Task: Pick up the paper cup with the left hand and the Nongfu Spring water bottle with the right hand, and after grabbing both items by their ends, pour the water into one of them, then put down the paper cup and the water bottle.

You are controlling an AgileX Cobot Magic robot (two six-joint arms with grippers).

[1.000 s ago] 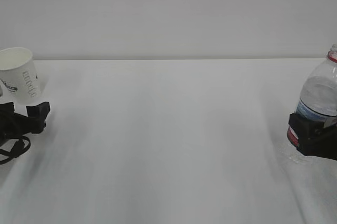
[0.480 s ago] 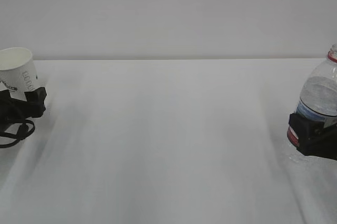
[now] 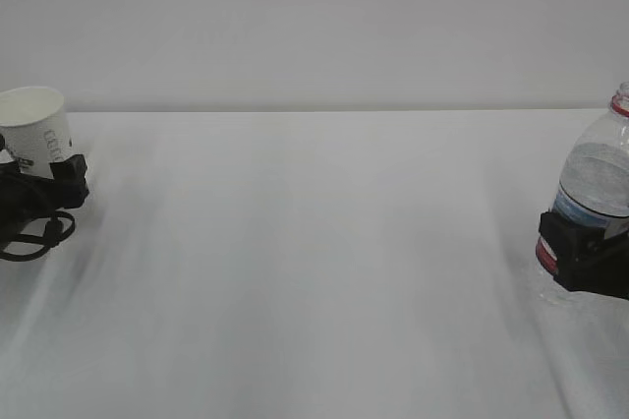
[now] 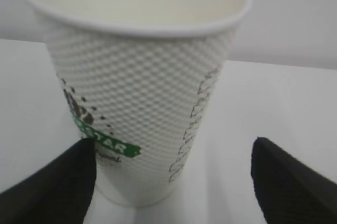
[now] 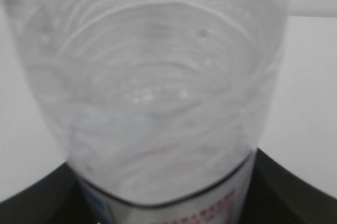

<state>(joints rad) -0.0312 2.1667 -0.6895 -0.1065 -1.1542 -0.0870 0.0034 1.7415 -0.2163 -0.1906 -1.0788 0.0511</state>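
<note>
White bench [image 3: 314, 262], plain wall. Paper cup [image 4: 139, 84] far left, upright, light, crushable; left hand [image 4: 174, 174] jaws released, straddling base. Nongfu Spring water bottle [image 3: 595, 198] far right, heavier, slick; right hand [image 3: 580, 257] jaws clenched around labelled lower body

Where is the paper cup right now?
The paper cup stands on the table at the far left of the exterior view, between the open fingers of the left gripper, far from the bottle.
</note>
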